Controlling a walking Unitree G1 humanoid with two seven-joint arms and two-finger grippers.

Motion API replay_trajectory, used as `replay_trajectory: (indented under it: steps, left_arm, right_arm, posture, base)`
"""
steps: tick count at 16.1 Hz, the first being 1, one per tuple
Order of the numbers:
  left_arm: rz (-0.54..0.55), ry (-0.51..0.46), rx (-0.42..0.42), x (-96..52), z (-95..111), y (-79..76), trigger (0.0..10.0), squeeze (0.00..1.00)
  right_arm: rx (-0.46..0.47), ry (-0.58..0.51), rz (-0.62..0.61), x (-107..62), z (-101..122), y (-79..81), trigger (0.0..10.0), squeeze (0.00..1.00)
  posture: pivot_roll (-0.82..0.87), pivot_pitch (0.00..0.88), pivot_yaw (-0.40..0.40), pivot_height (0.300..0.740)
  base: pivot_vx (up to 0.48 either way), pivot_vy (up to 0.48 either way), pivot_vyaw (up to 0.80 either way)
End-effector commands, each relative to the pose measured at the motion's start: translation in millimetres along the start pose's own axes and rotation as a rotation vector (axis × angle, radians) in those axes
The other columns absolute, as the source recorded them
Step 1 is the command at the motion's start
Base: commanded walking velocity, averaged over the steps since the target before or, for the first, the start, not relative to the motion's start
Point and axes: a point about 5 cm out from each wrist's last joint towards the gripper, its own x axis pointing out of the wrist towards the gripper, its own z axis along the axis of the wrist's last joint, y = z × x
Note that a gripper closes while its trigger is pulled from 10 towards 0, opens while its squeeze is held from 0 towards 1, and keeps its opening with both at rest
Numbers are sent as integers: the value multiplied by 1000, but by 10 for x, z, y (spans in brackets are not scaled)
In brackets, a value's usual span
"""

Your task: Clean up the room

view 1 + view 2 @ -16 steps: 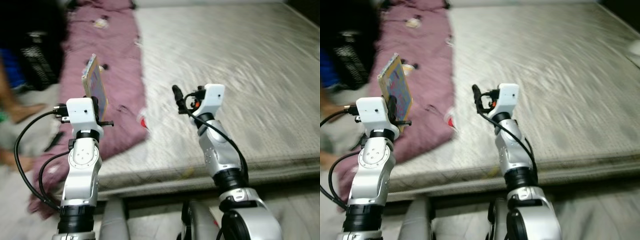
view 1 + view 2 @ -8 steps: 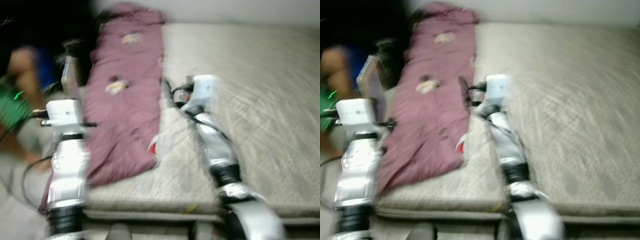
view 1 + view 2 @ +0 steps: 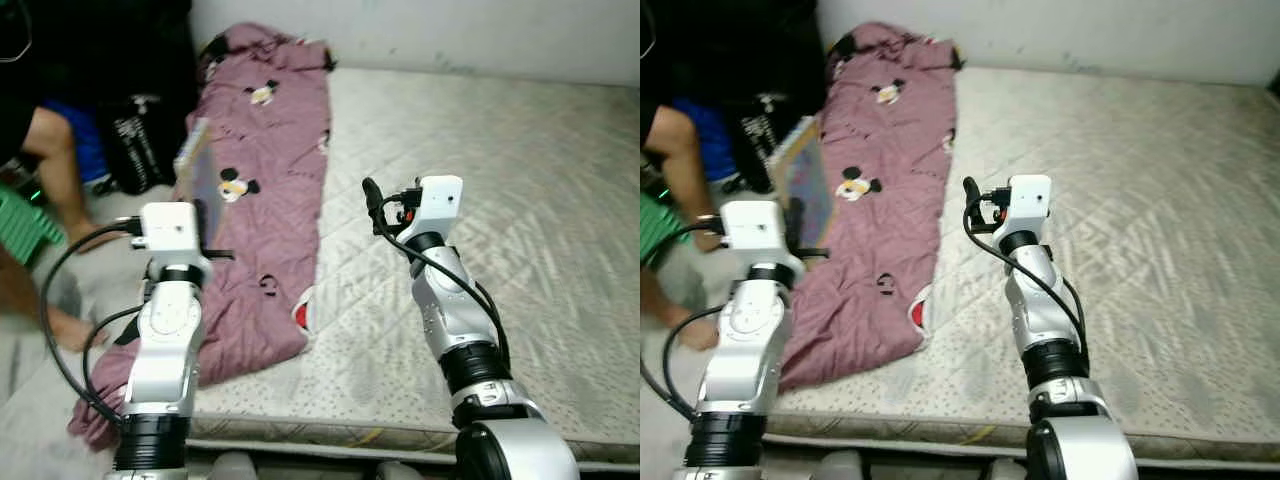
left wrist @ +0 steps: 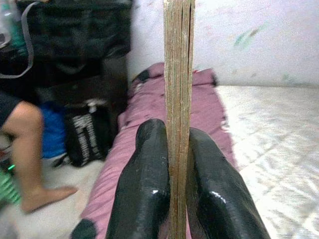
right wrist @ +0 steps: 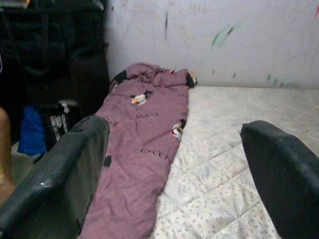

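Observation:
My left gripper [image 4: 172,174] is shut on a thin colourful book [image 3: 194,166], held upright on edge above the left side of the bed; its page edges [image 4: 178,99] stand between the two black fingers [image 4: 144,189]. My right gripper [image 5: 174,164] is open with nothing between its fingers, raised over the bare grey mattress [image 3: 520,230]. A mauve blanket [image 3: 265,200] with cartoon mouse prints lies along the mattress's left side and hangs over its edge.
A person sits on the floor at the left, bare leg [image 3: 60,160] bent at the knee, next to a black bag [image 3: 135,150] and a green stool [image 3: 25,230]. A white wall [image 3: 420,35] runs behind the bed. The mattress's front edge [image 3: 330,430] is just before me.
The camera has swung and tilted up, so the wall and blanket's far end now show. The earlier blur is gone. Both arms have risen, the book still held.

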Motion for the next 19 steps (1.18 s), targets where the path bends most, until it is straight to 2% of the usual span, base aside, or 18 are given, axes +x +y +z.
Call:
replay_trajectory:
  steps: [1,6,9,15,19]
  left_arm:
    - [-5,-42,5,11,80,22,10000,0]
    - [-20,-39,-7,9,69,14,10000,0]
    - [-23,-41,-12,6,70,4,10000,0]
    - [-24,-40,-24,20,79,-11,10000,0]
    - [-20,-38,-32,21,77,-12,10000,0]
  right_arm:
    - [8,-11,7,21,23,46,10000,0]
    - [36,7,-13,38,2,62,10000,0]
    - [22,6,-8,31,-4,66,10000,0]
    - [14,15,-11,27,-25,60,10000,0]
    - [8,22,-13,25,-35,54,10000,0]
  posture:
    - [52,0,-13,740]
    - [51,0,-15,740]
    - [51,0,-15,740]
    - [46,0,-15,740]
    - [45,0,-18,740]
  base:
    - [0,0,0]
    - [0,-49,0]
    - [0,-296,0]
    - [0,0,0]
    - [0,-321,0]
